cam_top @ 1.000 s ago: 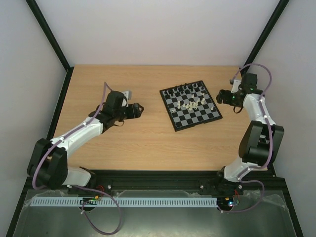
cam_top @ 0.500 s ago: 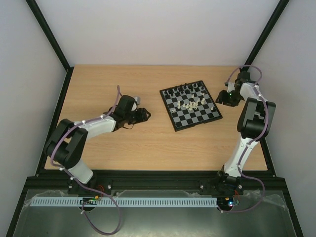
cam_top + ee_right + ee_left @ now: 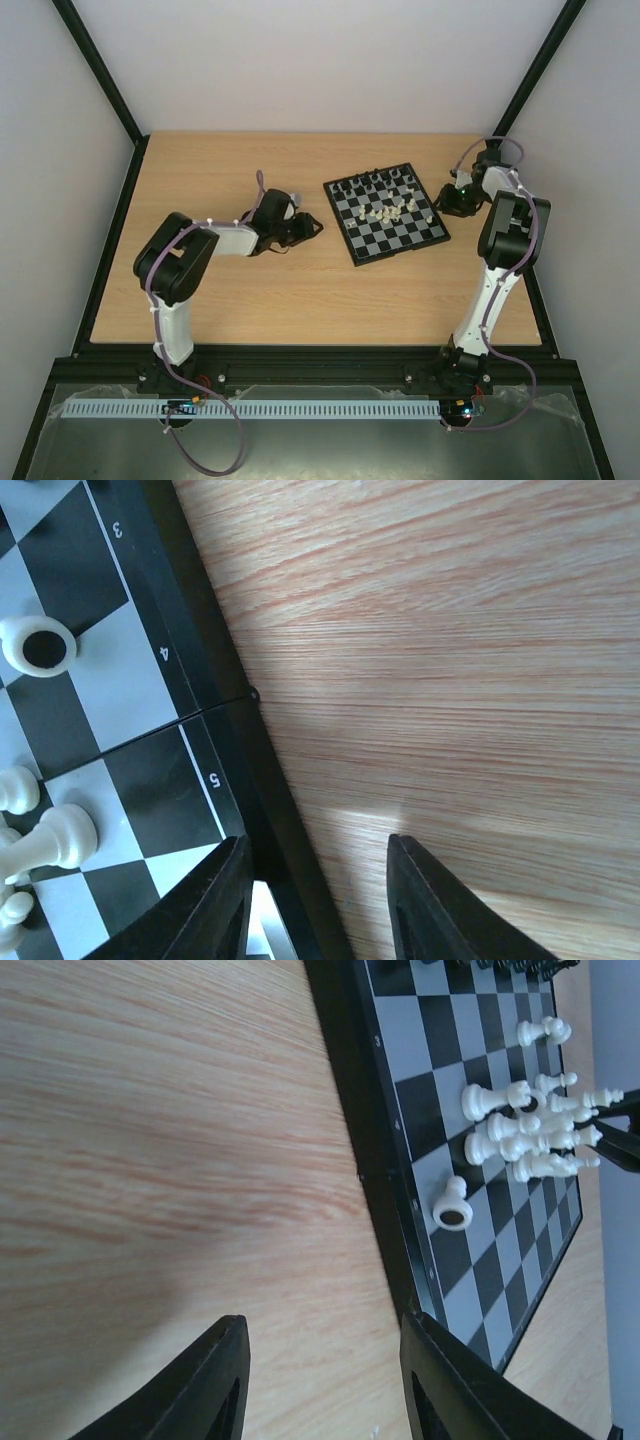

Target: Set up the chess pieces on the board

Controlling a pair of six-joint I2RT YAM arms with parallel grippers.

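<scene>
Two black two-finger end effectors flank a small flat chessboard [image 3: 392, 241] of matte black and grey-white squares with a thin black border. It lies right of centre on a pale wood-grain tabletop [image 3: 220, 290]. The left gripper [image 3: 310, 228] sits just beside its left edge and the right gripper [image 3: 446, 205] just beside its right, each with jaws moderately parted and empty. Tiny cream-white chess pieces [image 3: 388, 210] cluster at mid-board, one lying over with its round, dark-centred base showing, and black pieces [image 3: 375, 180] line the far rank.
</scene>
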